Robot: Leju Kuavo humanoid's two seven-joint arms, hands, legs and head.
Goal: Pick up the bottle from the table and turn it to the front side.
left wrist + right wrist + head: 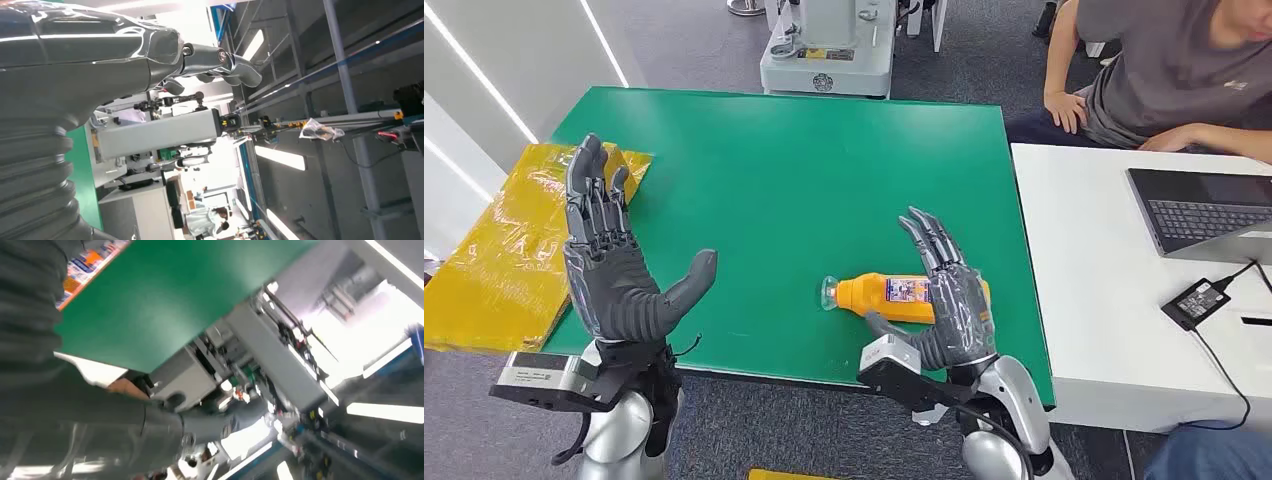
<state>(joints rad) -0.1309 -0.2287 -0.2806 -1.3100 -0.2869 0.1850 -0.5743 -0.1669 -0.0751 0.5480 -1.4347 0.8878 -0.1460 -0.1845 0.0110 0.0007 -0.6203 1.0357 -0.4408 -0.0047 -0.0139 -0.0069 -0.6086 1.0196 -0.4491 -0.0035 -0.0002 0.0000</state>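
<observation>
From the head view we look down on a green table [784, 180] with an orange bottle [886, 295] lying on its side near the front edge, toward our right. The bottle is a bright orange plastic one with a clear, pale cap end pointing to the left and a label of blue, white and red print facing upward; the print is too small for us to read. Our right hand [949, 300] is over the bottle's base end, dark fingers stretched forward and apart, thumb reaching along the near side of the bottle; we cannot tell whether the hand is touching the bottle or only poised above it, and it has not closed around it. In the right wrist view we see a strip of the orange label [82, 267] at the edge of the green surface, past the hand's grey ribbed cover. Our left hand [614, 270] is raised above the table's left front corner, well apart from the bottle, palm open, fingers straight and spread, thumb out to the side, holding nothing. In the left wrist view its fingers [235, 67] reach toward the ceiling. A crinkled yellow plastic sheet [499, 250] lies over the table's left edge. To the right stands a white table [1104, 290] carrying a laptop [1204, 210] and a black power adapter [1199, 300], with a seated person [1164, 80] in a grey shirt behind it.
</observation>
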